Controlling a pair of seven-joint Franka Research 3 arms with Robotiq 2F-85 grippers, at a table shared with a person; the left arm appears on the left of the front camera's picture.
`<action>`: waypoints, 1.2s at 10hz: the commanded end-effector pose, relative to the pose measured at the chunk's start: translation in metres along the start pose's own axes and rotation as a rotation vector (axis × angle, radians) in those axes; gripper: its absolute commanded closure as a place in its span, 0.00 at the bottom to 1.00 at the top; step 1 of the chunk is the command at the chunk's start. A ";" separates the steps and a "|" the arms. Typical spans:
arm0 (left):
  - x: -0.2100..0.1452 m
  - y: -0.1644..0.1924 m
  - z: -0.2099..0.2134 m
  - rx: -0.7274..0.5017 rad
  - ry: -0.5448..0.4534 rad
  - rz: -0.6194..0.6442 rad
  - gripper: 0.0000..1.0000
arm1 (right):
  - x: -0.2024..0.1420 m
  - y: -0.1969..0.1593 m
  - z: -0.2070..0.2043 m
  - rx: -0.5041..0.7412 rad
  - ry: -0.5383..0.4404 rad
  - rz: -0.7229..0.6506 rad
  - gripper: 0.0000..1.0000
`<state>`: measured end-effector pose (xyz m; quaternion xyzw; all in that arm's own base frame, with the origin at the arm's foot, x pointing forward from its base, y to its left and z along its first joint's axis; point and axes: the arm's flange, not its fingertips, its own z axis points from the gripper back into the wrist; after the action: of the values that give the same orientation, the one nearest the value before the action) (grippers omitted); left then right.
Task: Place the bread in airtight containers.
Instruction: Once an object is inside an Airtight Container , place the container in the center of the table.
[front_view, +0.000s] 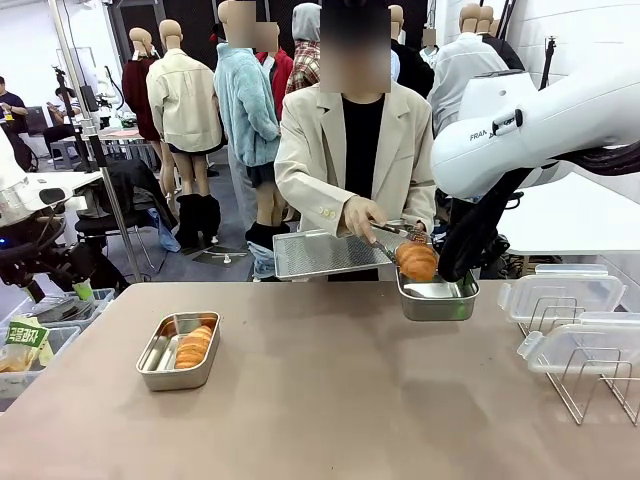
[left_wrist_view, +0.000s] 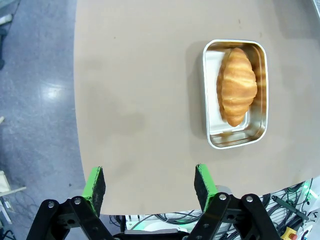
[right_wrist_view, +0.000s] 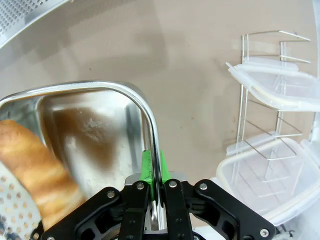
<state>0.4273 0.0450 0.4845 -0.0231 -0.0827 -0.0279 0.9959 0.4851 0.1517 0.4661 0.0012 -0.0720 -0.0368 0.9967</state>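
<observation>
One box (front_view: 437, 300), roll (front_view: 416, 261) at its eleven o'clock, hangs clamped by the right pincer (right_wrist_view: 152, 159); left pincer (left_wrist_view: 149, 175) gapes empty.

front view across table (front_view: 330, 420), close wrist views downward, sharing containers (front_view: 178, 352)

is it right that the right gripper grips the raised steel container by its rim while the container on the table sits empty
No: the tabletop container holds a croissant, as the left wrist view shows. The right gripper does grip the raised container by its rim.
</observation>
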 end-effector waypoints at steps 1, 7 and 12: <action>0.001 0.000 0.002 0.002 -0.012 0.012 0.08 | -0.003 -0.001 -0.001 0.008 -0.023 -0.006 1.00; 0.001 0.000 0.002 0.002 -0.012 0.012 0.08 | -0.003 -0.001 -0.001 0.008 -0.023 -0.006 1.00; 0.001 0.000 0.002 0.002 -0.012 0.012 0.08 | -0.003 -0.001 -0.001 0.008 -0.023 -0.006 1.00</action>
<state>0.4273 0.0450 0.4845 -0.0231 -0.0828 -0.0279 0.9959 0.4850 0.1516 0.4659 0.0011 -0.0718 -0.0368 0.9967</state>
